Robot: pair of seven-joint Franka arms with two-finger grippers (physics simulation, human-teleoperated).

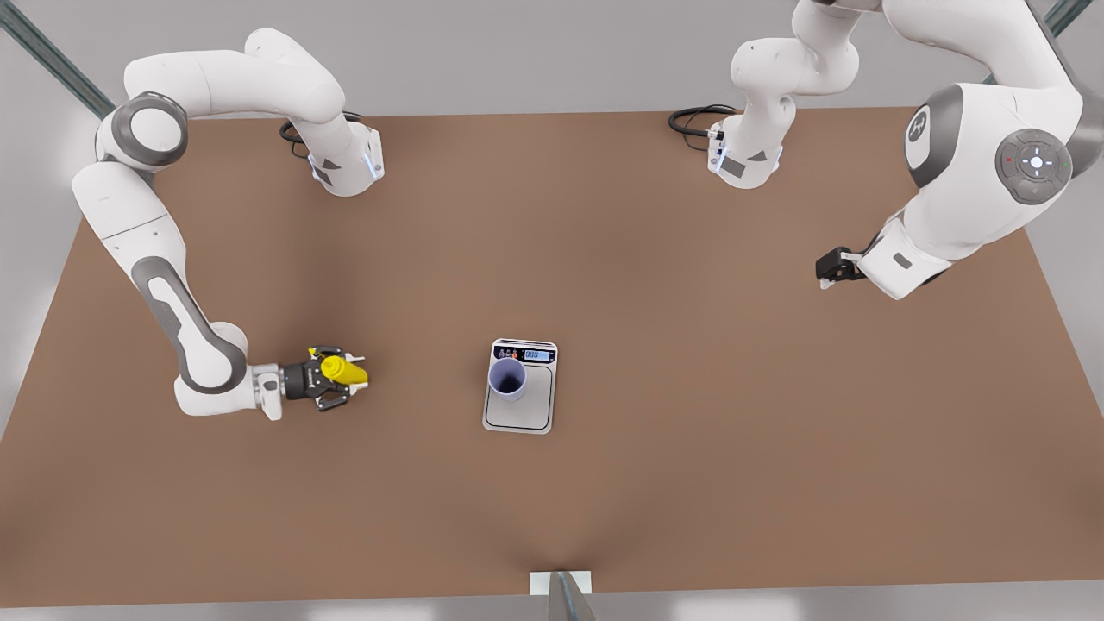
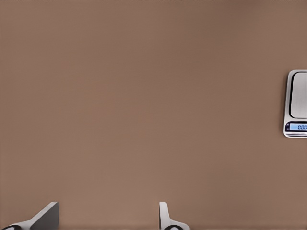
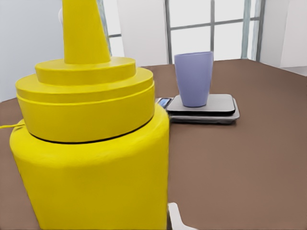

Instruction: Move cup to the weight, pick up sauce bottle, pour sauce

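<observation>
The lavender cup (image 1: 507,379) stands upright on the weight (image 1: 519,412), a flat silver-grey scale with a lit display strip; both also appear in the right wrist view, the cup (image 3: 193,78) on the weight (image 3: 223,108). My right gripper (image 1: 338,380) reaches in sideways at the front view's left and is open around the yellow sauce bottle (image 1: 344,372), which looms close in its wrist view as the sauce bottle (image 3: 91,158). My left gripper (image 1: 830,268) hangs open over the table at the front view's right; its fingers (image 2: 45,218) are wide apart, the weight (image 2: 297,103) off to one side.
The brown table (image 1: 690,431) spreads wide around the scale. Both arm bases (image 1: 345,164) stand at the far edge with black cables. A small white bracket (image 1: 561,585) sits at the near edge. Windows show behind the cup in the right wrist view.
</observation>
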